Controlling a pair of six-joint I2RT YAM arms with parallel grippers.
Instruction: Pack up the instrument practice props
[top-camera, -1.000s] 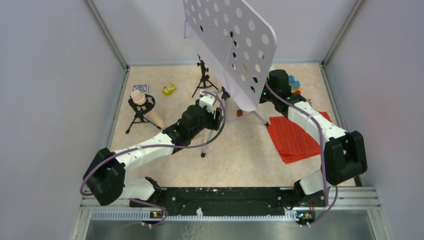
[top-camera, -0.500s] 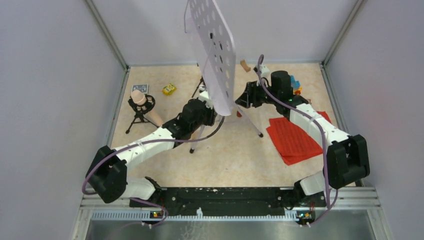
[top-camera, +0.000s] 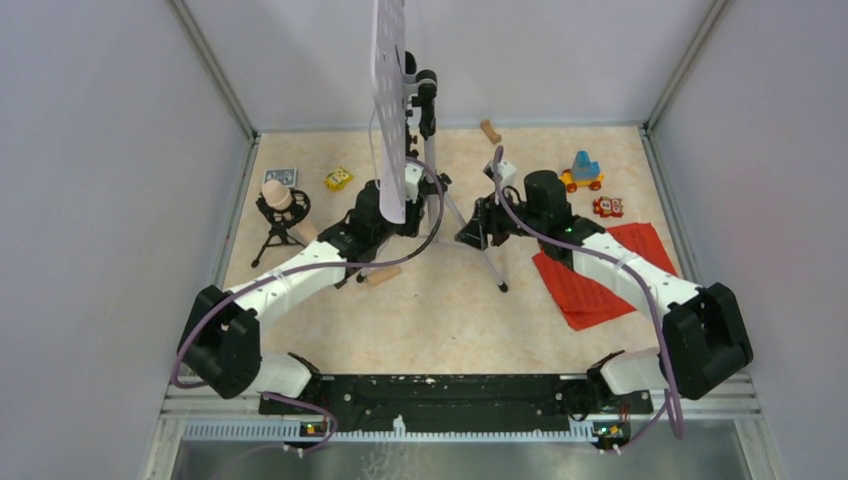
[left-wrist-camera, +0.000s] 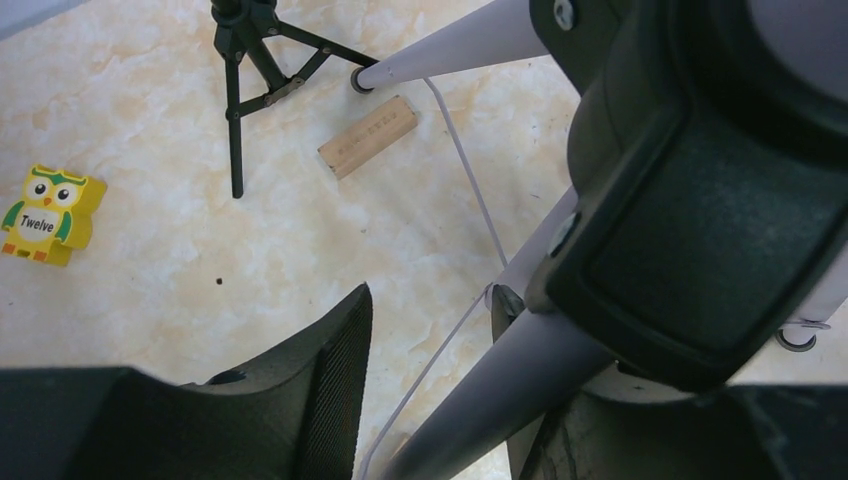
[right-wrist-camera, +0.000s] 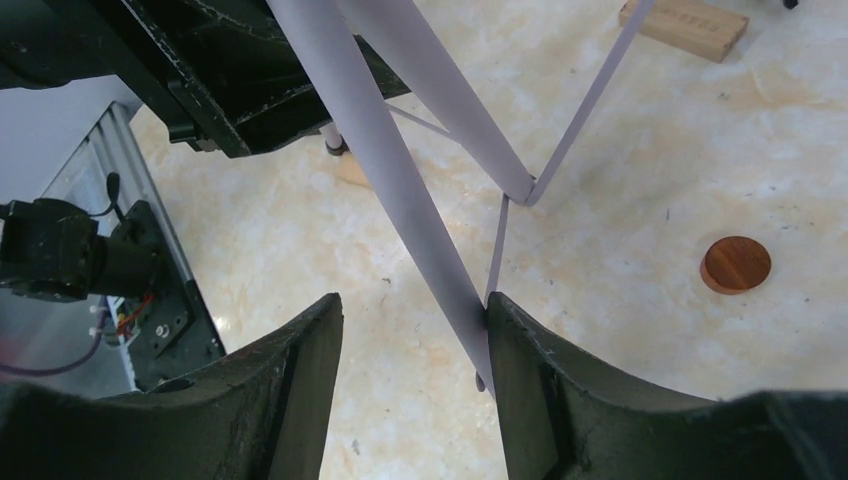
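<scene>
The white perforated music desk (top-camera: 388, 100) stands edge-on at the back centre on its silver tripod legs (top-camera: 480, 250). My left gripper (top-camera: 398, 200) is open at the stand's base. In the left wrist view (left-wrist-camera: 435, 380) a silver leg (left-wrist-camera: 520, 380) runs between its jaws, close to the right one. My right gripper (top-camera: 472, 230) is open at the right leg. In the right wrist view (right-wrist-camera: 412, 310) that leg (right-wrist-camera: 400, 180) touches the right fingertip (right-wrist-camera: 520, 340). A red cloth lies at the right. A beige microphone (top-camera: 278, 195) sits on a small black tripod at the left. A second small black tripod (left-wrist-camera: 245, 70) stands behind.
Tan wooden blocks (top-camera: 380, 275) lie near the left arm and at the back (top-camera: 489, 130); one shows in the left wrist view (left-wrist-camera: 368, 136). A yellow toy (top-camera: 338, 179) and colourful toy cars (top-camera: 584, 172) sit at the back. A brown disc (right-wrist-camera: 736, 264) lies on the floor.
The stand has shifted left and turned, so the desk is now edge-on. My right gripper has come left and nearer onto a leg. My left gripper has moved back with the stand.
</scene>
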